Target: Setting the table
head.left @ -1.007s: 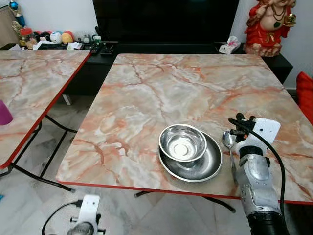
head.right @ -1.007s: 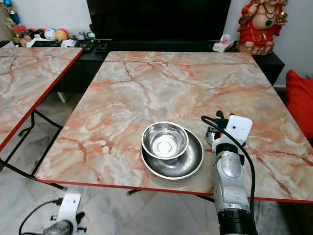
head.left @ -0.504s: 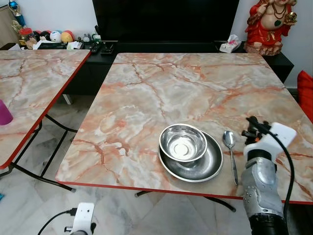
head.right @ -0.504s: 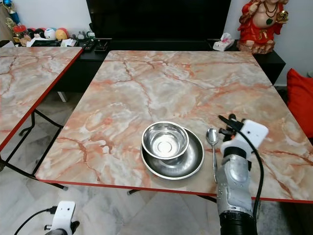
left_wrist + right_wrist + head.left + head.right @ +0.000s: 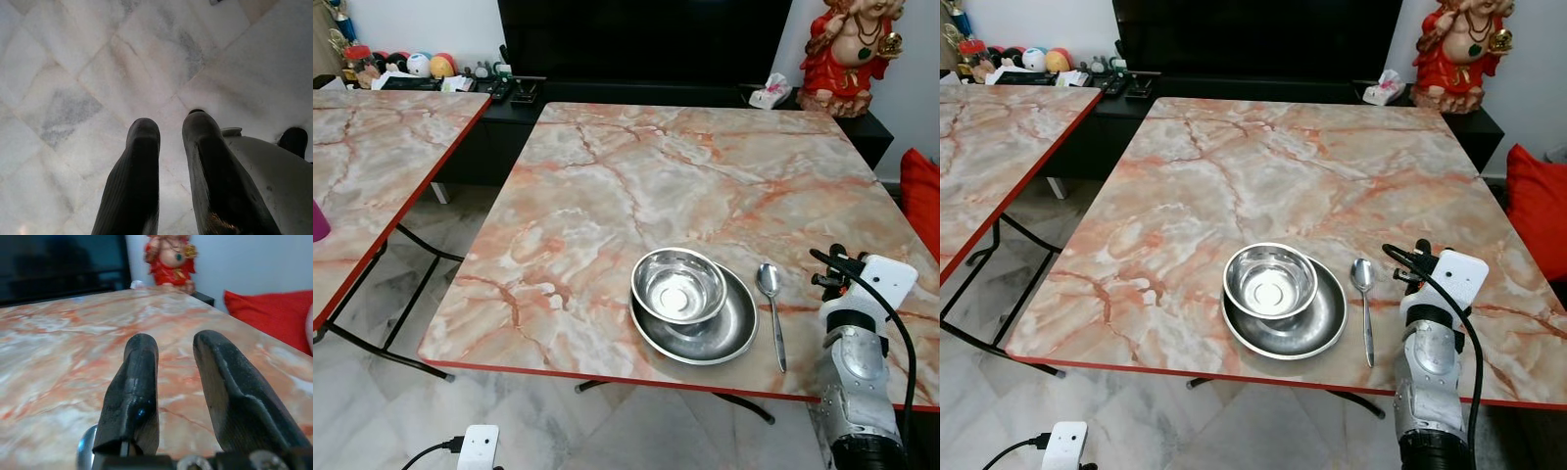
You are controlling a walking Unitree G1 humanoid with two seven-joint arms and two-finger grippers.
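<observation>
A square tabletop (image 5: 636,176) of glossy marble pattern, peach and grey with rust-red veins and a thin red edge, is seen from above. Near its front edge, right of centre, a shallow round plate (image 5: 715,338) of polished steel is set, and a smaller, deeper steel bowl (image 5: 677,285) is placed on the plate's left part, its rim overlapping the plate. The bowl's inside is mirror-bright and hollow. Just right of the plate, apart from it, a steel spoon (image 5: 771,311) is laid flat, its oval bowl pointing to the far side and its slim handle pointing to the near edge.

The right pincer (image 5: 173,382) is held low over the tabletop's near right corner, right of the spoon and not touching it; its two blunt black fingers (image 5: 134,396) are parted with a plain gap between them and nothing is gripped. The spoon's rounded end is glimpsed beneath them in the right wrist view. The silver right arm (image 5: 852,382) carries a white block and a black cable.

The left pincer (image 5: 171,171) is hung over pale marble floor tiles (image 5: 73,73), its ribbed fingers slightly apart and empty.

At the far right a red and gold statue (image 5: 850,49) is seen, and a second matching tabletop (image 5: 372,157) at the left.
</observation>
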